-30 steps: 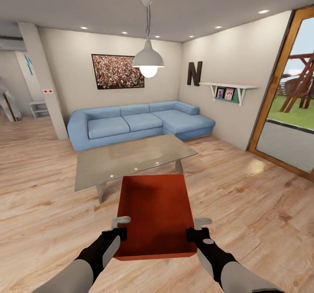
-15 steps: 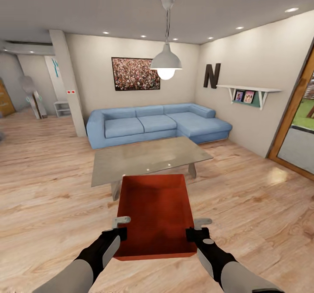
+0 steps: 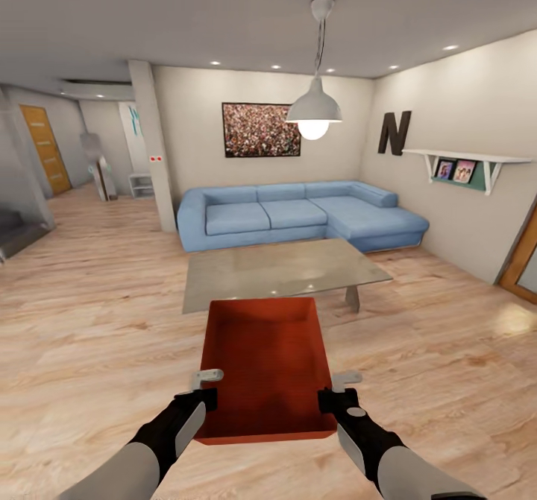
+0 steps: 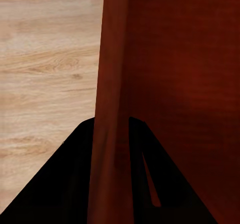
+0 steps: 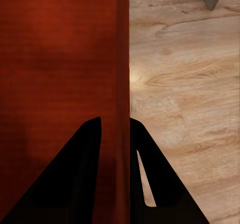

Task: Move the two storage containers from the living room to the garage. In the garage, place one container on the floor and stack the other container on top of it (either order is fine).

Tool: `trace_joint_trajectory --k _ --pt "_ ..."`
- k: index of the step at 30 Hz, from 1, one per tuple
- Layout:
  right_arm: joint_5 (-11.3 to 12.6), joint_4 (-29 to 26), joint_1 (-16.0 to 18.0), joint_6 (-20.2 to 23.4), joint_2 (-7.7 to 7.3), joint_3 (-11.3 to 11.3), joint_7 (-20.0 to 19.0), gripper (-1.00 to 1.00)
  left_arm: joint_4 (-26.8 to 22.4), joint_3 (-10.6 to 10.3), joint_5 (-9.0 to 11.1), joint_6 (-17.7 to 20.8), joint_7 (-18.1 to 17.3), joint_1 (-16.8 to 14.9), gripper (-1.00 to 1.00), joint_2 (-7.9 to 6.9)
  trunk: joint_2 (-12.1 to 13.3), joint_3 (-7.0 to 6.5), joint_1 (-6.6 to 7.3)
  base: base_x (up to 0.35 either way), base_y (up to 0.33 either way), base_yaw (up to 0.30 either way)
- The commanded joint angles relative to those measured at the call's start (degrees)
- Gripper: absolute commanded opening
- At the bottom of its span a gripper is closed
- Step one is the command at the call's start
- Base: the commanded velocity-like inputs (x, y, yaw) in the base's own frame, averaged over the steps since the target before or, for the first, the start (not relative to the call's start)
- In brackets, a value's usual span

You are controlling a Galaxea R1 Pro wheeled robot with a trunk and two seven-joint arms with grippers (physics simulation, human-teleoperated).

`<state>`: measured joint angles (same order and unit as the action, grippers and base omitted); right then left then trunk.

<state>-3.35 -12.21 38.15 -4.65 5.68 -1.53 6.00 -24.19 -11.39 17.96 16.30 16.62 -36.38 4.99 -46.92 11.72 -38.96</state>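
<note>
Room: the living room, with a light wood plank floor [image 3: 89, 321] running all around.
Sofa: a blue L-shaped sofa [image 3: 298, 213] against the far wall at 12 o'clock, under a dark-framed speckled picture [image 3: 261, 129].
Table: a glass-topped low table with grey legs [image 3: 280, 273] between the sofa and the robot, just beyond the bin's far edge.
Bin: an orange-red rectangular storage container with thin walls and no lid [image 3: 267, 366], held up off the floor in front of the robot, long side pointing to 12 o'clock.
Lamp: a white pendant lamp [image 3: 314, 109] hanging above the table.
Door: an orange-brown wooden door [image 3: 46, 150] far off at 10 o'clock.
Left gripper [image 4: 112, 134]: black fingers clamped on the bin's left wall, one finger each side of it.
Right gripper [image 5: 115, 131]: likewise pinched on the right wall, wall between the fingers.
</note>
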Motion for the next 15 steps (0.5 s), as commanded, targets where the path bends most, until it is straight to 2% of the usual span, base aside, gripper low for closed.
trace_joint_trajectory --k 1,15 --pt "-0.25 0.17 0.00 -0.19 -0.15 0.48 0.42 -1.00 -0.25 1.81 -1.43 -1.88 2.10 -0.09 -1.00 -0.86 -0.07 0.04 -0.01 0.000 0.000 0.238" --pt "-0.25 0.17 0.00 -0.11 -0.17 0.48 0.34 -1.00 -0.25 1.82 -1.43 -1.88 2.10 -0.09 -1.00 -0.86 -0.07 -0.64 -0.01 0.000 0.000 0.238"
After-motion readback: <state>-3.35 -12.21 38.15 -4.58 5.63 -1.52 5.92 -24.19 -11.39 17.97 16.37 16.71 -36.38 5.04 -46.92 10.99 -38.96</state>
